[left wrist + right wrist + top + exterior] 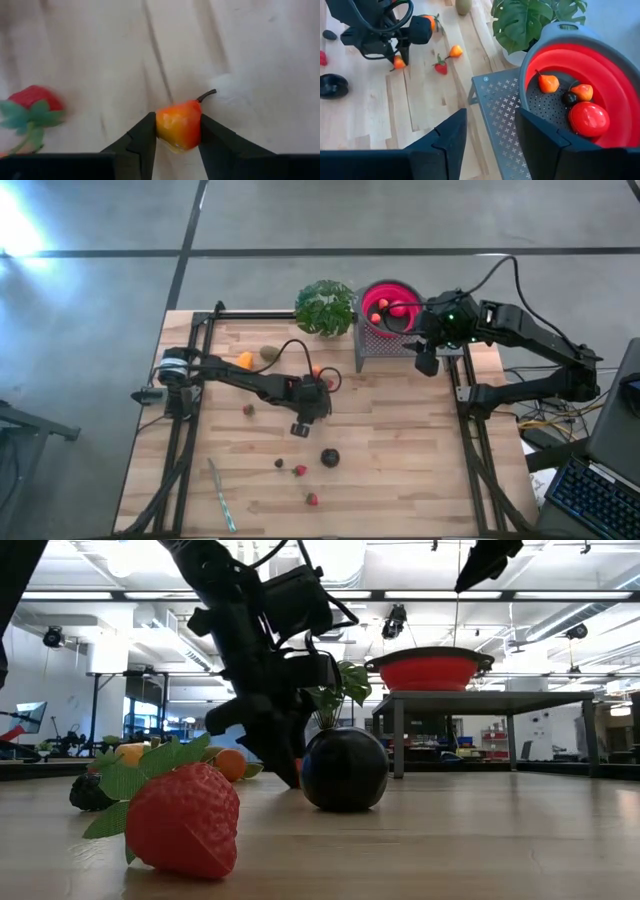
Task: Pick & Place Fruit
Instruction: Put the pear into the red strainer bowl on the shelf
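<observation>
While the left gripper (177,145) sits low over the middle of the table, its two fingers press on either side of a small orange-red pear (179,126) that rests on the wood, so a grasp looks made but no lift shows yet. A strawberry (31,106) lies just beside it. Farther out on the boards wait the dark round fruit (330,457), two more strawberries (300,470) (312,499) near the front edge, a small dark piece (280,464), and, toward the back left, an orange piece (244,361) and a kiwi (269,353).

The right gripper (490,135) hovers above the red bowl (372,292) on its grey stand (495,107), fingers apart and holding nothing. In the bowl already lie four fruits: a red apple (588,119), two orange pears (548,83) (583,92) and a small dark one (569,98).

By my reckoning the job is perhaps a third done, with most fruit left on the table.
</observation>
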`<state>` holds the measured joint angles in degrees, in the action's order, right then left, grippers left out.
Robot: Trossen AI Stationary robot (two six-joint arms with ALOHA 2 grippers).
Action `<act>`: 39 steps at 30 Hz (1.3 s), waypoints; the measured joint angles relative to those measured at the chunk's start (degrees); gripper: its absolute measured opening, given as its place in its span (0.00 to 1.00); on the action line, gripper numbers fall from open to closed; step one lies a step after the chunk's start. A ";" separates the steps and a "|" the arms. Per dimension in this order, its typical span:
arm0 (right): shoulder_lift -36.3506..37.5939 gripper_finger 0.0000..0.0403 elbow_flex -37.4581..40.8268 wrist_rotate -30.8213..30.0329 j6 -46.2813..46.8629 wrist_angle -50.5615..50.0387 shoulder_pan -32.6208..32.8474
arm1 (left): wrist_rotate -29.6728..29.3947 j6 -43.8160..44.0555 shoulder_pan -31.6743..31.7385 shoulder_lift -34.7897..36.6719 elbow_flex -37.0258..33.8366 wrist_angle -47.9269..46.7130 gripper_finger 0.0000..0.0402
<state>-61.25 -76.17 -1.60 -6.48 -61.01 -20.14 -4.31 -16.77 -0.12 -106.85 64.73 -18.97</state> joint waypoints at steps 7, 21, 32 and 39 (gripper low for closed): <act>0.00 0.37 1.43 3.28 1.24 0.15 0.02 | -6.59 3.25 -0.26 1.10 0.11 -0.19 0.32; -0.09 0.32 11.72 11.26 3.35 10.85 4.02 | -25.74 5.58 -5.02 3.21 -0.31 19.40 0.31; -0.04 0.41 17.70 11.25 6.54 22.71 10.87 | -46.75 -7.00 -11.65 3.30 -0.29 45.18 0.31; -0.04 0.39 19.67 10.47 7.58 30.78 14.30 | -48.79 -7.50 -11.68 3.30 -0.29 52.82 0.31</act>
<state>-61.30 -56.50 8.86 1.09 -30.23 -5.84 -53.10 -24.27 -11.80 -103.55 64.45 33.85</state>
